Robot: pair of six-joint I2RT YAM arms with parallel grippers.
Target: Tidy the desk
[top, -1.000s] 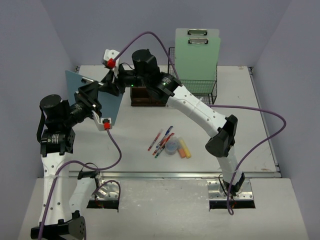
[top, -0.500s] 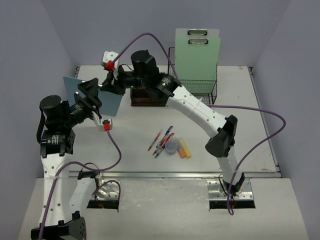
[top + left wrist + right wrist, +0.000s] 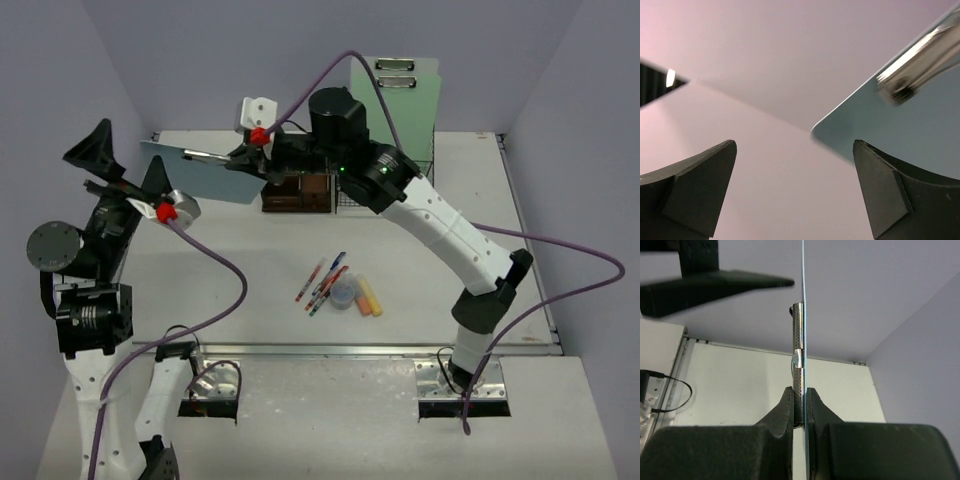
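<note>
Top external view: the right end effector [image 3: 238,156] sits just left of the dark wooden organizer [image 3: 296,192]. Its jaws are pinched tight on the metal clip [image 3: 798,340] of a blue-grey clipboard [image 3: 205,175]. The board stretches further left from the organizer, above the white worktop [image 3: 250,260]. The worktop lies beneath this end effector and does not touch it.

The left end effector [image 3: 128,165] hangs well left of the organizer, raised over the worktop's left edge. Its jaws are spread wide and grip nothing. The clipboard's corner is near it but apart from both fingers.

In front of the organizer, well apart from it, a few pens [image 3: 325,280], a small round container [image 3: 343,293] and a yellow marker [image 3: 370,295] lie together on the worktop. To the right of the organizer stands a wire-mesh rack [image 3: 405,175] holding green clipboards [image 3: 400,110].

The right arm covers part of the organizer and the rack's left side. From the right wrist the clipboard shows only as a thin edge. The left wrist view cuts off most of the board, and its clip is blurred. What the round container holds is too small to tell.
</note>
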